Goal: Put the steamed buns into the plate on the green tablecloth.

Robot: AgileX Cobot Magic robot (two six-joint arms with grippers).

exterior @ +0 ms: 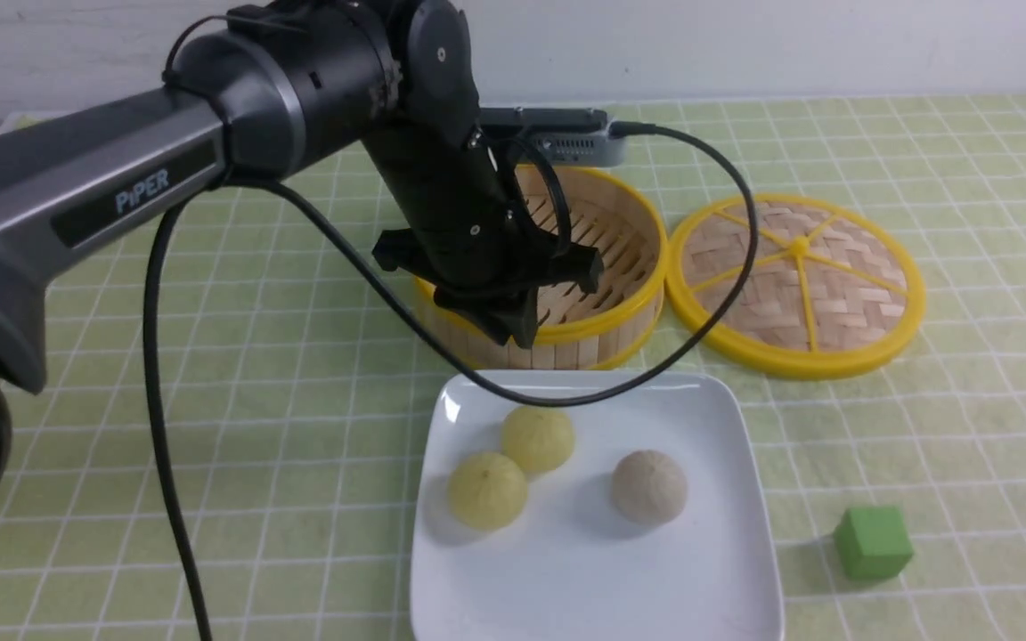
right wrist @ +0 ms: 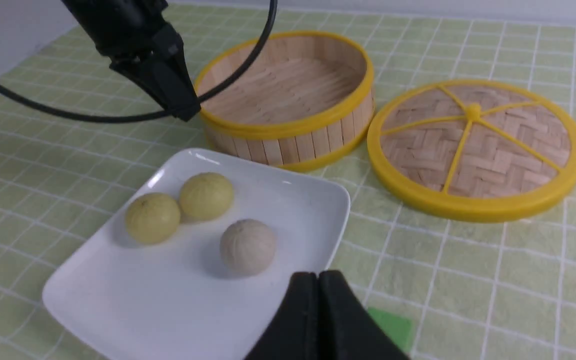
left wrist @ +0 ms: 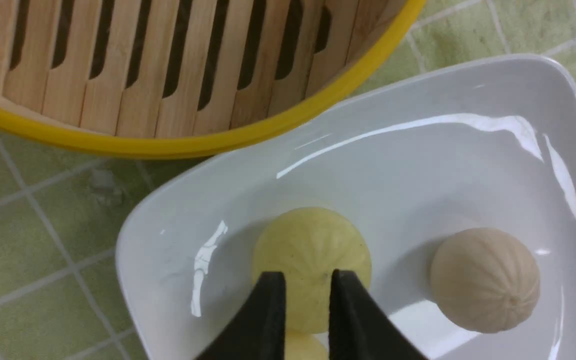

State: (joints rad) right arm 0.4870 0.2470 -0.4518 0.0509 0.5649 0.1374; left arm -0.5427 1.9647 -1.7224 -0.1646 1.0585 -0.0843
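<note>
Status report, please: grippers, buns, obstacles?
Left gripper slightly open, empty. Right gripper shut, empty. All three steamed buns on the plate. Green cube apart from plate.

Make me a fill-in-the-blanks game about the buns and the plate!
The white plate holds ___ steamed buns. The round bamboo steamer behind it is ___. The little cube on the tablecloth is coloured ___.
Missing words: three; empty; green.
</note>
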